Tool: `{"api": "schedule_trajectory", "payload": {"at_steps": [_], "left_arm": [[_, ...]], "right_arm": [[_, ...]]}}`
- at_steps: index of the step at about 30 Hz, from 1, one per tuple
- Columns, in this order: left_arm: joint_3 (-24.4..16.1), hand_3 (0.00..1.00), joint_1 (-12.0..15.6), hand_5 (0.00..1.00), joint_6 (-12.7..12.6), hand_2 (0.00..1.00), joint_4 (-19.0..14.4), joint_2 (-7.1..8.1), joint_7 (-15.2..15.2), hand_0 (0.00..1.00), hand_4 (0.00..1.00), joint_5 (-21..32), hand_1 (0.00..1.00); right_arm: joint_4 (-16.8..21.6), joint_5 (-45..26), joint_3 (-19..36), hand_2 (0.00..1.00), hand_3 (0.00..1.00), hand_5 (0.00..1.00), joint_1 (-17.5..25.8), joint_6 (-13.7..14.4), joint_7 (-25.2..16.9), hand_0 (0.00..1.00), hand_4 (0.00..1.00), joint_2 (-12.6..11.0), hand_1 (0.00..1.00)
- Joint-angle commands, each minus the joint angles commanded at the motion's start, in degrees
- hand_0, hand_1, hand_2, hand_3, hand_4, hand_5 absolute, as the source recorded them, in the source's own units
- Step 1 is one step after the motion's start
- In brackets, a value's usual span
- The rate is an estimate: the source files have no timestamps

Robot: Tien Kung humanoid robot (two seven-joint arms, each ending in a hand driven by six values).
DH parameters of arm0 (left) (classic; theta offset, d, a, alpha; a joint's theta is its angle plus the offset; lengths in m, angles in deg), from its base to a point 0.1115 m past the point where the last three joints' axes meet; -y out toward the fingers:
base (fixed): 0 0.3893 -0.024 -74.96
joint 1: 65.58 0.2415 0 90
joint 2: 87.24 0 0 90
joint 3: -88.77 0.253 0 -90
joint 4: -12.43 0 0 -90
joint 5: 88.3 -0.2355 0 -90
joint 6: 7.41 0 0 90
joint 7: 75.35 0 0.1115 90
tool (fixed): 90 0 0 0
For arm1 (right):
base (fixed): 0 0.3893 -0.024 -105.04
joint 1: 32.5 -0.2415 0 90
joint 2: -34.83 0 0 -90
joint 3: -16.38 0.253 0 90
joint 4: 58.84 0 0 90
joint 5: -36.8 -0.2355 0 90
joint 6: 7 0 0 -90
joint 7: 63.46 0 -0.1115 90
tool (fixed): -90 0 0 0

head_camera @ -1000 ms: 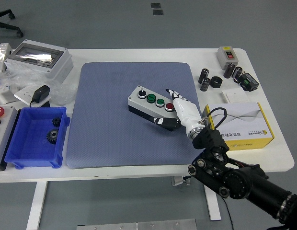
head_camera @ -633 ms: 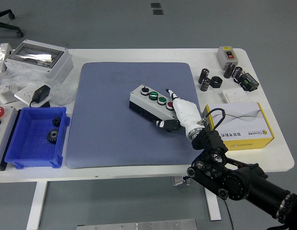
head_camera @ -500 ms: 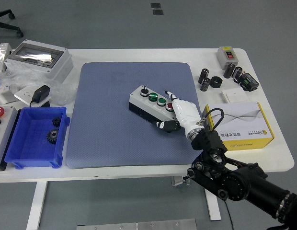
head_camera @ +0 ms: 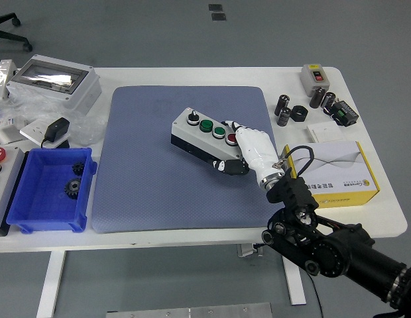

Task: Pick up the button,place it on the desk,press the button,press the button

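Note:
The button box is a grey oblong box with a black knob, two green buttons and a red button on top. It is over the middle of the blue-grey mat, lying at a slant. My right hand grips its right end, fingers over the top by the red button and thumb under the near side. I cannot tell whether the box rests on the mat or is held just above it. My left arm does not show.
A blue bin with black gears stands at the left. A yellow and white carton lies right of my hand. Small black parts and a grey switch are at the back right. A grey enclosure is at the back left.
My right hand has shifted the button box to the left and a little farther away over the mat, keeping its grip on the right end.

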Motion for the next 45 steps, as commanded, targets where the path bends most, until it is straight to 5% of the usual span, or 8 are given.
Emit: {"api": "schedule_trajectory", "payload": {"at_steps": [2, 3, 11, 21, 32, 33, 44, 45], "left_arm": [[0.00, 0.576, 0.03, 0.019, -0.02, 0.513, 0.01, -0.06, -0.02, 0.647, 0.484, 0.05, 0.571], [0.01, 0.577, 0.03, 0.019, -0.04, 0.515, 0.02, -0.11, -0.04, 0.648, 0.488, 0.08, 0.573], [-0.32, 0.577, -0.24, 0.021, -0.09, 0.515, 0.13, -0.08, -0.36, 0.648, 0.488, -0.57, 0.573], [0.02, 0.576, -0.53, 0.029, -0.03, 0.514, 0.28, -0.20, -0.88, 0.648, 0.490, -1.01, 0.573], [0.00, 0.576, -0.54, 0.038, 0.01, 0.514, 0.28, -0.23, -0.82, 0.647, 0.497, -1.22, 0.575], [-0.01, 0.576, -0.54, 0.039, 0.02, 0.515, 0.28, -0.24, -0.80, 0.647, 0.499, -1.24, 0.575], [-0.61, 0.576, -0.55, 0.041, 0.24, 0.515, 0.28, -0.28, -0.77, 0.648, 0.499, -1.79, 0.576], [-0.62, 0.576, -0.56, 0.040, 0.26, 0.515, 0.28, -0.28, -0.76, 0.648, 0.498, -1.80, 0.575]], "right_arm": [[1.81, -1.83, 0.04, 0.372, 0.448, 0.002, 0.11, -0.05, -2.89, 0.107, 0.222, -1.42, 0.349], [2.83, -2.72, -0.14, 0.334, 0.354, 0.002, 0.10, -0.28, -4.40, 0.097, 0.039, -2.35, 0.319], [8.33, -1.95, -8.78, 0.335, 0.326, 0.002, -3.65, -3.63, -16.35, 0.105, 0.014, -9.66, 0.326], [1.00, 7.48, -11.93, 0.372, 0.376, 0.002, -4.35, -3.73, -17.63, 0.353, 0.115, -7.22, 0.424], [-0.77, 6.23, -10.95, 0.413, 0.439, 0.002, -3.47, -5.48, -16.02, 0.424, 0.160, -6.59, 0.470], [-0.81, 6.06, -10.93, 0.535, 0.598, 0.002, -3.42, -5.73, -15.87, 0.530, 0.155, -6.59, 0.555], [-0.54, 6.51, -9.54, 0.623, 0.676, 0.002, -3.26, -10.03, -16.08, 0.663, 0.197, -6.85, 0.646], [-0.47, 6.54, -9.46, 0.811, 0.873, 0.002, -3.23, -10.30, -16.05, 0.836, 0.309, -6.90, 0.812]]}}
